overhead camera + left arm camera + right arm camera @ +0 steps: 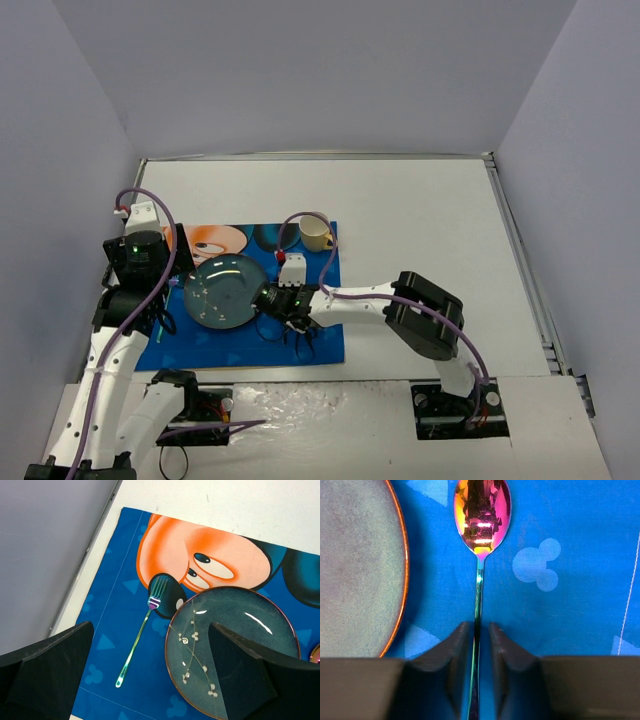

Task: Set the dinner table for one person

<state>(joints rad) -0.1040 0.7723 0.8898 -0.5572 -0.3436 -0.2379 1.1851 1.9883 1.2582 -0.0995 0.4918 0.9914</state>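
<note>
The white dinner table (pixel 420 205) carries a blue cartoon placemat (pixel 320 350). On the mat sit a dark teal plate (pixel 225 290) and a cream cup (pixel 316 234). In the left wrist view an iridescent fork (pixel 140 635) lies left of the plate (pixel 235 640). My left gripper (pixel 151 626) is open and empty, hovering above the fork and the plate's left edge. In the right wrist view an iridescent spoon (pixel 481 515) lies on the mat right of the plate (pixel 355 565). My right gripper (pixel 479 626) straddles the spoon's handle, jaws narrowly apart, with a gap visible on the right side.
Grey walls enclose the table on the left, back and right. The table's metal rim (pixel 82 560) runs close to the mat's left edge. The right arm (pixel 425 315) stretches across from the right base to the mat.
</note>
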